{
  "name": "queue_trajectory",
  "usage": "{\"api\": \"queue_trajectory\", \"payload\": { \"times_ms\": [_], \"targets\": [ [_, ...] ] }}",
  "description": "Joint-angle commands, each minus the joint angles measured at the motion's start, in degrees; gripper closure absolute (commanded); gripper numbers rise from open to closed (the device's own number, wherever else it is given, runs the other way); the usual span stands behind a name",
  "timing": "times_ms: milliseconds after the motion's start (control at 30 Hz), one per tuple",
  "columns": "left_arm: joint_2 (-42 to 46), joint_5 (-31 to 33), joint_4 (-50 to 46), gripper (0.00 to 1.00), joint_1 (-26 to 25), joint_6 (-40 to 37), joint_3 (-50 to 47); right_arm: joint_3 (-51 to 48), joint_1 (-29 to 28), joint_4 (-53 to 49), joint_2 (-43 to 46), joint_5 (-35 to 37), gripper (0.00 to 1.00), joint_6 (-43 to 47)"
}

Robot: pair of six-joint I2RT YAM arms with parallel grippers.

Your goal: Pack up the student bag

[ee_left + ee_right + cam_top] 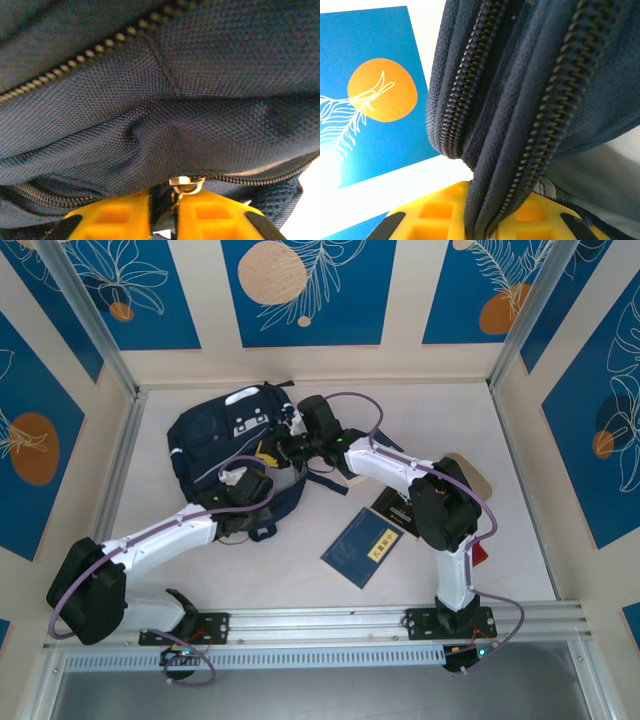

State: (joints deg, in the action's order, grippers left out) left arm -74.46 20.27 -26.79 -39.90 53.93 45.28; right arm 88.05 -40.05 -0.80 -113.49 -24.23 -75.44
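Observation:
The student bag (215,440) lies at the back left of the table, dark navy with white patches. My left gripper (262,495) sits at its near edge. In the left wrist view the yellow fingers (120,217) of my left gripper (165,202) stand almost together, pinching the pull of a metal zipper slider (186,182) against the navy fabric (200,75). My right gripper (270,452) reaches in from the right at the bag's opening. Up close, my right gripper (490,205) is shut on the bag's zippered edge (520,150), which is lifted off the table.
A blue book (368,545) lies flat on the table centre-right, with a darker book (395,510) just behind it under the right arm. A tan object (472,476) rests by the right wall. Blue patterned panels (370,90) wall in the table.

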Motion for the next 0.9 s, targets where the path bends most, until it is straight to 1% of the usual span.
{"api": "queue_trajectory", "payload": {
  "times_ms": [0, 233, 367, 467, 567, 700, 867],
  "targets": [
    [0.7, 3.8, -0.7, 0.86, -0.3, -0.9, -0.4, 3.1, -0.7, 3.6, 1.0, -4.7, 0.84, -0.3],
    [1.8, 6.4, -4.0, 1.0, -0.3, -3.4, 1.5, 2.2, -0.4, 1.1, 1.6, -2.8, 0.85, 1.6],
    [2.4, 7.0, -8.8, 1.0, -0.2, -4.6, 3.6, 2.3, -0.2, -4.8, 2.4, 1.6, 0.86, 5.9],
    [2.1, 3.6, -12.3, 1.0, 0.2, -6.6, 5.9, 2.1, 0.1, -12.0, 3.3, 8.0, 0.87, 11.3],
    [1.4, 0.8, -15.4, 1.0, 0.4, -7.7, 8.2, 1.3, 0.5, -15.3, 3.6, 12.2, 0.87, 14.8],
    [-0.1, -2.2, -18.5, 1.0, 1.2, -9.5, 10.4, -0.1, 1.1, -17.1, 3.7, 15.7, 0.88, 17.3],
    [-1.3, -4.4, -21.1, 1.0, 2.9, -12.1, 11.7, -1.6, 1.9, -18.6, 3.9, 19.1, 0.88, 19.6]
  ]
}}
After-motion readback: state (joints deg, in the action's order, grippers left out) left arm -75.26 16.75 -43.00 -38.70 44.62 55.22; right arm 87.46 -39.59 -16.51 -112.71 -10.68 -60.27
